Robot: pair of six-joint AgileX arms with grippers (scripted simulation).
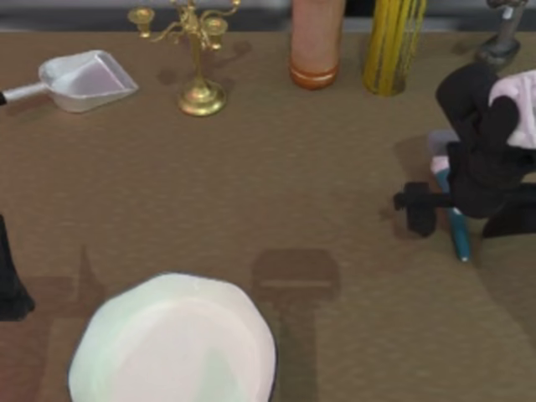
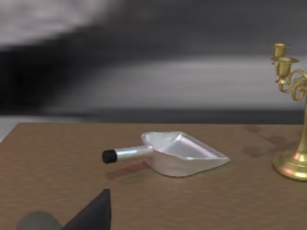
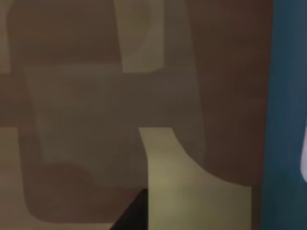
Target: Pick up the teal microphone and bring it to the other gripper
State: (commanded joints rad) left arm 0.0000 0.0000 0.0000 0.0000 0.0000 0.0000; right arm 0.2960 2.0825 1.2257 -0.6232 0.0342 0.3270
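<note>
Right gripper [image 1: 456, 209], low over the teal microphone [image 1: 458, 234] at the table's right side; whether its jaws have closed on the handle cannot be told. The microphone lies on the brown table [image 1: 335, 167]. Left gripper [image 1: 10, 285] parked at the left edge, jaw state not discernible. Far side: scoop [image 1: 88, 79], gold candelabra [image 1: 197, 50], orange cylinder [image 1: 316, 42], yellow cylinder [image 1: 392, 46]. Near side: white plate [image 1: 172, 343]. Beyond the table, a blurred grey background.

Scoop [image 1: 88, 79] left of candelabra [image 1: 197, 50] — table's [image 1: 276, 184] rear.
</note>
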